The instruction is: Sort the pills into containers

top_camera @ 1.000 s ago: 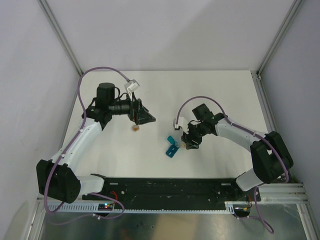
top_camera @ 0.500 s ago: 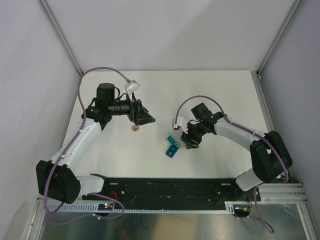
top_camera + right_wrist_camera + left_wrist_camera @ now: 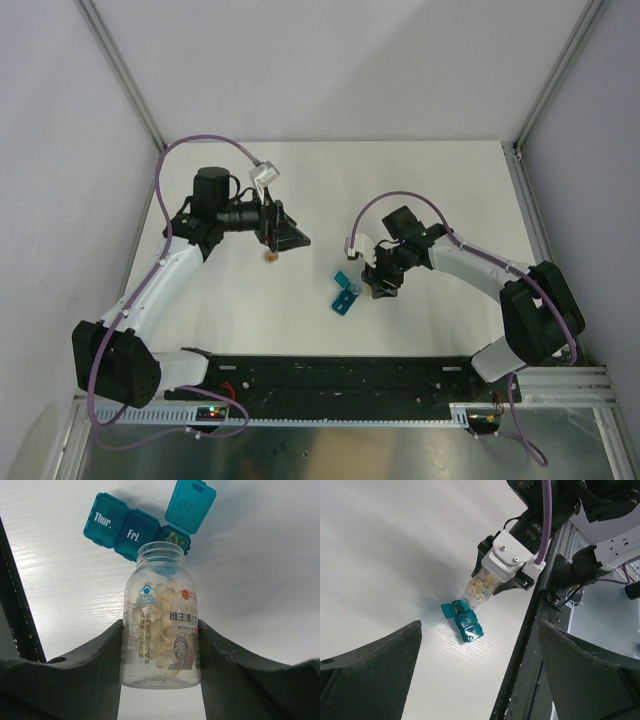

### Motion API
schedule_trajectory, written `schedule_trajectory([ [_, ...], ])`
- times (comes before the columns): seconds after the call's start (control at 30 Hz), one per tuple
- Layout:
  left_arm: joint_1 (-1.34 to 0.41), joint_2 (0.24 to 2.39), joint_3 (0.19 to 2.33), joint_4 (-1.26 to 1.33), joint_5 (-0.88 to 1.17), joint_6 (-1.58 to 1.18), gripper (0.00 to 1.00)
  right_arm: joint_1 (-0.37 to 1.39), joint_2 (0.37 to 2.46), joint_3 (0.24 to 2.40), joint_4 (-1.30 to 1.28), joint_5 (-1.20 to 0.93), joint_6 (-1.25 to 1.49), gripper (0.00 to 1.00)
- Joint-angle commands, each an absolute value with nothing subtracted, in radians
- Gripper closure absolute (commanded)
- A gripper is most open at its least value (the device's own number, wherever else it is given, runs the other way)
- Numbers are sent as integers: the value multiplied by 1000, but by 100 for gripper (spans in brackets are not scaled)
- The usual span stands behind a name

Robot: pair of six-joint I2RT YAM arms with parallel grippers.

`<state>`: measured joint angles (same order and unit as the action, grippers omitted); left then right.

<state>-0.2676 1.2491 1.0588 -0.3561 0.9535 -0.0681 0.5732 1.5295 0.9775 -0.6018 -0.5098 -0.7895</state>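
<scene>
The containers (image 3: 131, 529), a teal strip of three joined compartments, lie in the upper part of the right wrist view, just beyond the mouth of a clear pill bottle (image 3: 161, 630). The right gripper (image 3: 161, 626) clamps that bottle by its sides, jaws partly closed around it. The bottle's open neck points at the end compartment, whose lid stands up; whether the neck touches the compartment cannot be told. Pale pills (image 3: 159, 611) fill much of the bottle, and a few yellowish ones lie in the open compartment. The two shut lids read "Thur." and "Fri."; the raised lid carries embossed writing seen from behind and not readable. The bottle's label bears a blue round logo, a drawn woman's face and Chinese print including "维生素E". In the top view the containers (image 3: 343, 295) sit at lower centre of the white table (image 3: 450, 190), just left of the right gripper (image 3: 380, 286) and near the black rail (image 3: 330, 375) along the bottom edge. The left gripper (image 3: 293, 238) hangs well apart at centre left, jaws spread wide with nothing between them, its fingers (image 3: 375, 672) framing the lower corners of its own view. A small round orange-tan thing (image 3: 270, 256) lies just below its tip. Bare table stretches to the upper right, bounded by pale walls (image 3: 60, 150).
</scene>
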Motion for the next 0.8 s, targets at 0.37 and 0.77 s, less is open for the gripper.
schedule_trajectory([
  [0.37,-261,1234,1053,-356,944,-28,0,569,1459,1010,-565,-560,-749,100],
  [0.77,-261,1252,1059,-360,934,-21,0,560,1428,993,-540,-585,-728,100],
])
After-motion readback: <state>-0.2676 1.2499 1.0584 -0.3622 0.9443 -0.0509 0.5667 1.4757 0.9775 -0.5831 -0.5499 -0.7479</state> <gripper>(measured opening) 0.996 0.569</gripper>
